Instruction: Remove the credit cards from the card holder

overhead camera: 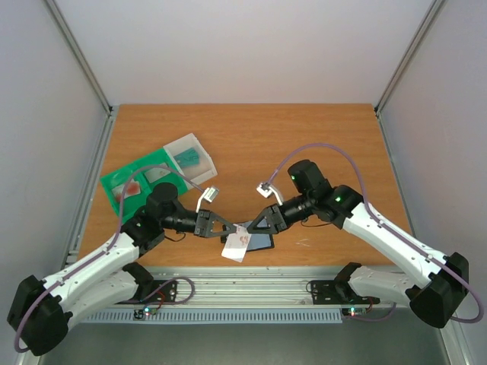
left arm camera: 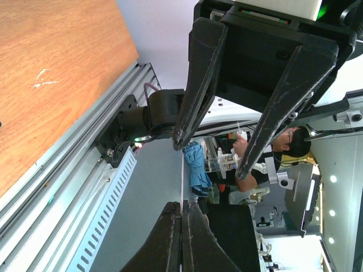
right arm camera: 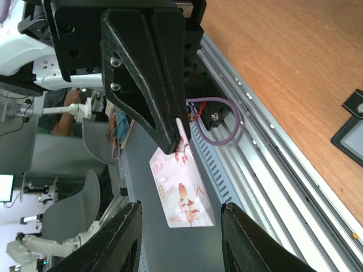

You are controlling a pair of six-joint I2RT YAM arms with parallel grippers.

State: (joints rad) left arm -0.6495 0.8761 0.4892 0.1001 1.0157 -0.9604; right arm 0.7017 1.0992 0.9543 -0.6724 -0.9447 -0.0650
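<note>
My left gripper (overhead camera: 227, 228) (left arm camera: 182, 208) is shut on the top edge of a white-and-pink credit card (overhead camera: 237, 245) (right arm camera: 182, 192), which hangs below it over the table. From the left wrist view the card (left arm camera: 182, 181) shows edge-on as a thin line. My right gripper (overhead camera: 249, 227) (right arm camera: 181, 207) faces the left one with its jaws open on either side of the card, touching nothing. The black card holder (overhead camera: 259, 242) (right arm camera: 353, 129) lies flat on the table beneath both grippers.
A green-and-white sorting tray (overhead camera: 122, 199) sits at the back left, with a teal card (overhead camera: 190, 158) and a red-pink card (overhead camera: 134, 188) in it. The aluminium rail (overhead camera: 243, 280) runs along the table's near edge.
</note>
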